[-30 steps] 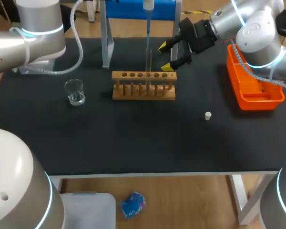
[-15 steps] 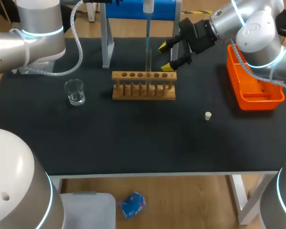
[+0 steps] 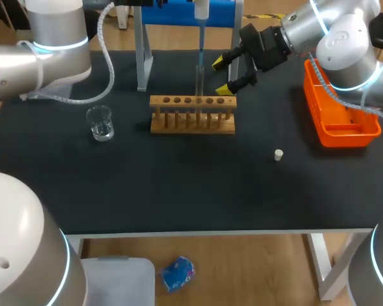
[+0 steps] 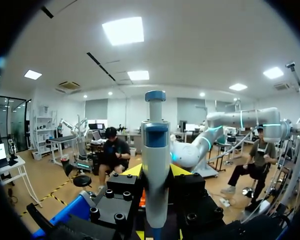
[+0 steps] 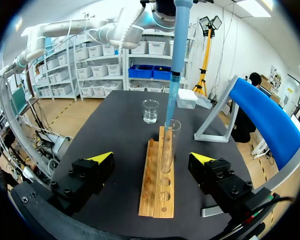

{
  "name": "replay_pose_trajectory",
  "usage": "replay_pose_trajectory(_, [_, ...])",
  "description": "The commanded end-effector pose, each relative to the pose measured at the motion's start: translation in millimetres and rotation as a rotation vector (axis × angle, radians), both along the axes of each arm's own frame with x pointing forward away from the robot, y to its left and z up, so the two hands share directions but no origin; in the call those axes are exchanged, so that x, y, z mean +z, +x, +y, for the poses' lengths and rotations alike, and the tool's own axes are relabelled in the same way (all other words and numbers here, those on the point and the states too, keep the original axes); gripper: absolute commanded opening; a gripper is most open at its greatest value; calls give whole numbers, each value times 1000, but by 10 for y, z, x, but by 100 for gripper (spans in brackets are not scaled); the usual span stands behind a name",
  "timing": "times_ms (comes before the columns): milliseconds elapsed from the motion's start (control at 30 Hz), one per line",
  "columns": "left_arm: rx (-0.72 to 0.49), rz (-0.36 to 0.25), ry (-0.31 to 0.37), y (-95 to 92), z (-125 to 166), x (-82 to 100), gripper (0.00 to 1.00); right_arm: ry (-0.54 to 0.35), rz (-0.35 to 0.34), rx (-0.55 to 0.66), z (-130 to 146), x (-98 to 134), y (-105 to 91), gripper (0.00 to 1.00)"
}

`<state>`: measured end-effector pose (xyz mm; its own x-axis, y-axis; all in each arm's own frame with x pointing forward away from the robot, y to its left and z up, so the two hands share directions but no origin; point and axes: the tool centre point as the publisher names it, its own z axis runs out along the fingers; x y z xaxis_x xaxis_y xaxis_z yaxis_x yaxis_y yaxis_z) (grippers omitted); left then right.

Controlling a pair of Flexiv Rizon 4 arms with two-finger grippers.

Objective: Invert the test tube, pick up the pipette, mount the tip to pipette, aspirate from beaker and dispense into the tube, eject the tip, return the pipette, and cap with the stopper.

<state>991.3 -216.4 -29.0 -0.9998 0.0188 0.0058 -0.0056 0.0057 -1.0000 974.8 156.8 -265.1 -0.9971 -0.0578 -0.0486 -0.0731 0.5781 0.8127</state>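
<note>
The left wrist view shows my left gripper point(image 4: 155, 172) shut on the white-and-blue pipette point(image 4: 155, 145), held upright. From overhead, the pipette point(image 3: 201, 9) hangs at the table's back, its blue tip point(image 3: 200, 54) pointing down into the mouth of a clear test tube point(image 3: 198, 80). That tube stands upright in the wooden rack point(image 3: 193, 113). Just right of the tube, my right gripper point(image 3: 226, 73) is open and holds nothing. In the right wrist view, the tube point(image 5: 168, 145) and rack point(image 5: 160, 180) lie ahead of my right gripper point(image 5: 151, 159). A glass beaker point(image 3: 100, 122) stands left of the rack. The white stopper point(image 3: 278, 154) lies at front right.
An orange bin point(image 3: 339, 108) sits at the table's right edge, under my right arm. The blue pipette stand point(image 3: 179, 13) with its grey leg point(image 3: 142, 57) rises behind the rack. Open black tabletop stretches in front of the rack.
My left arm has shifted slightly, carrying the pipette a little down and to the right over the tube. The right arm has stayed still.
</note>
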Motion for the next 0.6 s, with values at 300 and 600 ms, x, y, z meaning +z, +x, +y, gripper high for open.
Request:
replay_pose_trajectory(300, [-4,-3,-34,64,-22,-43,0,-3,2,2,-2,2,7,100])
replay_pose_trajectory(600, [21,-25,-24,94,22,-46,0,-3,2,2,-2,2,7,100])
